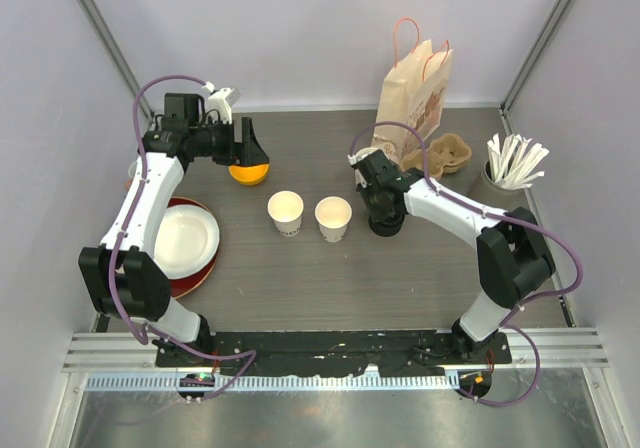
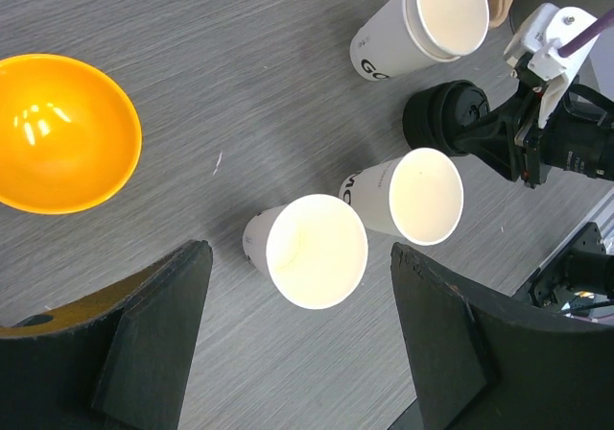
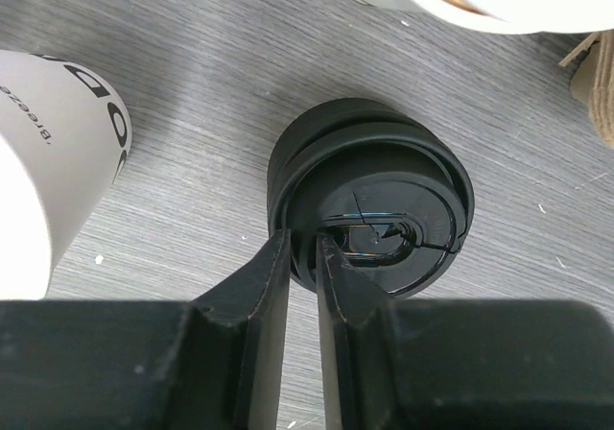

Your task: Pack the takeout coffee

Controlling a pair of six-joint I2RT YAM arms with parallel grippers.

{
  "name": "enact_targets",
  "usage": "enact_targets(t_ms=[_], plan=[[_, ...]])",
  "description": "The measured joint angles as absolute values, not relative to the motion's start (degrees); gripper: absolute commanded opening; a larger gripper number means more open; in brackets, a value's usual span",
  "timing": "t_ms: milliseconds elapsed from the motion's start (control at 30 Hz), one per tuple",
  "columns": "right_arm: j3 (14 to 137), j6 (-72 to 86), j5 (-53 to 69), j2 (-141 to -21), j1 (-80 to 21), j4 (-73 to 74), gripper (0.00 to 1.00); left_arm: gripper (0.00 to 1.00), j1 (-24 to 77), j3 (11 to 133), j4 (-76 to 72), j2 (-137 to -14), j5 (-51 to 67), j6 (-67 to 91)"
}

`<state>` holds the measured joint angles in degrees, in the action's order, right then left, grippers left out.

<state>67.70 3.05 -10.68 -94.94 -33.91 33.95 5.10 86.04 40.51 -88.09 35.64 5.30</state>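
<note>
Two white paper cups stand open and lidless mid-table, the left cup (image 1: 285, 211) (image 2: 317, 250) and the right cup (image 1: 333, 218) (image 2: 413, 197). A small stack of black lids (image 1: 387, 224) (image 3: 369, 200) (image 2: 443, 115) sits just right of them. My right gripper (image 1: 384, 206) (image 3: 302, 243) is shut on the rim of the top lid, one finger outside and one inside. My left gripper (image 1: 247, 146) (image 2: 297, 250) is open and empty, held above the table by the orange bowl (image 1: 249, 173) (image 2: 59, 132). A stack of nested white cups (image 2: 427, 15) stands behind the lids.
A brown paper bag (image 1: 414, 93) with handles stands at the back. A cardboard cup carrier (image 1: 447, 156) lies beside it. A holder of white stirrers (image 1: 512, 165) is at the right. A white plate on a red plate (image 1: 185, 243) lies at the left.
</note>
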Motion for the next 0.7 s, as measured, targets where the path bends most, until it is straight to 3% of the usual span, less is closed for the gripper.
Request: enact_targets(t_ms=[233,700], plan=[[67.70,2.28,-12.16,-94.94,-34.70,34.15,0.01,0.80,5.10,86.04,40.51,-88.09,36.14,5.30],[74.63,1.85,-12.99,-94.76,-35.68,41.87,0.01,0.80,5.10,86.04,40.56,-88.09,36.29,5.10]])
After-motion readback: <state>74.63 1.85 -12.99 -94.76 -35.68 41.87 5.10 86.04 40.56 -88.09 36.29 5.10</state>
